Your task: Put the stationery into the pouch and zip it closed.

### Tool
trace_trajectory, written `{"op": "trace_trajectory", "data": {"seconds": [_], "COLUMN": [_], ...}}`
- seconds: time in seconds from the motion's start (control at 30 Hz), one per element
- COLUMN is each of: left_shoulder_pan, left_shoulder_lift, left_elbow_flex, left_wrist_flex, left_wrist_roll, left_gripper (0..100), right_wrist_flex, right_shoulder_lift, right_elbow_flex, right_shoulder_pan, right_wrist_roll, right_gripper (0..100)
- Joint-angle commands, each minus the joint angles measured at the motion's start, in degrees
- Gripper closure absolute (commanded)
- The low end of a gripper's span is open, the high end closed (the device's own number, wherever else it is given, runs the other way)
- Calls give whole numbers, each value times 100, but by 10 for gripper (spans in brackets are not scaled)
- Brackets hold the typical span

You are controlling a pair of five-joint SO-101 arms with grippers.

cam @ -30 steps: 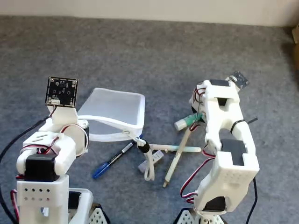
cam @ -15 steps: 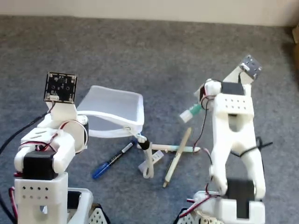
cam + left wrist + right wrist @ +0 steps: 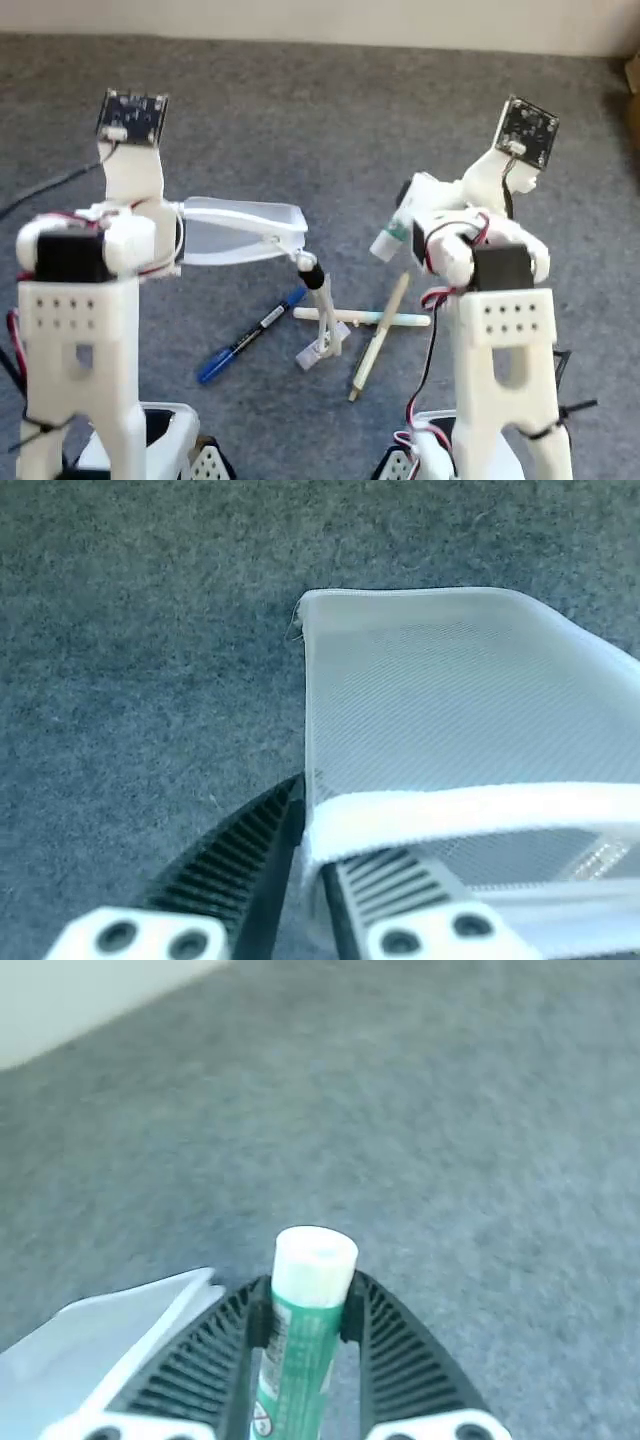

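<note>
The translucent white mesh pouch (image 3: 240,230) hangs lifted off the grey carpet, with my left gripper (image 3: 312,850) shut on its white zipper band (image 3: 470,812). A cord with a dark toggle (image 3: 308,264) dangles from the pouch's corner. My right gripper (image 3: 305,1310) is shut on a green-and-white glue stick (image 3: 302,1320), held up in the air right of the pouch (image 3: 90,1345). In the high view the glue stick (image 3: 392,236) points toward the pouch. On the carpet lie a blue pen (image 3: 245,338), a pale green pen (image 3: 362,318), a cream pencil (image 3: 381,337) and a small white eraser (image 3: 318,352).
Grey carpet (image 3: 300,110) covers the whole work area, with a pale wall strip (image 3: 300,20) along the far edge. Both arm bases stand at the near edge, and the loose stationery lies between them.
Both arms have risen. The left one tilted the pouch, so it now hangs nearly edge-on. The right one raised the glue stick up and toward the pouch.
</note>
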Motion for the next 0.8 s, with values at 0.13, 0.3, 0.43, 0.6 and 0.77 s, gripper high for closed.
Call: {"op": "trace_trajectory", "data": {"seconds": [0.13, 0.3, 0.43, 0.6, 0.77], "left_shoulder_pan": [-31, -13, -4, 4, 4], "left_shoulder_lift": [620, 822, 1112, 1596, 2026], "left_elbow_flex": [-884, -1059, -1446, -2000, -2396], "left_wrist_flex": [211, 202, 237, 237, 237], "left_wrist_roll": [281, 325, 334, 527, 598], "left_gripper": [989, 989, 989, 991, 993], "right_wrist_flex": [48, 13, -215, -875, -1604], "right_shoulder_lift": [-778, -1182, -1464, -1789, -1938], "right_elbow_flex": [-119, -136, -154, -110, -110], "right_shoulder_pan": [-655, -919, -1323, -1798, -2334], "right_wrist_roll": [765, 1152, 1547, 2171, 2848], "right_gripper": [994, 994, 994, 994, 994]}}
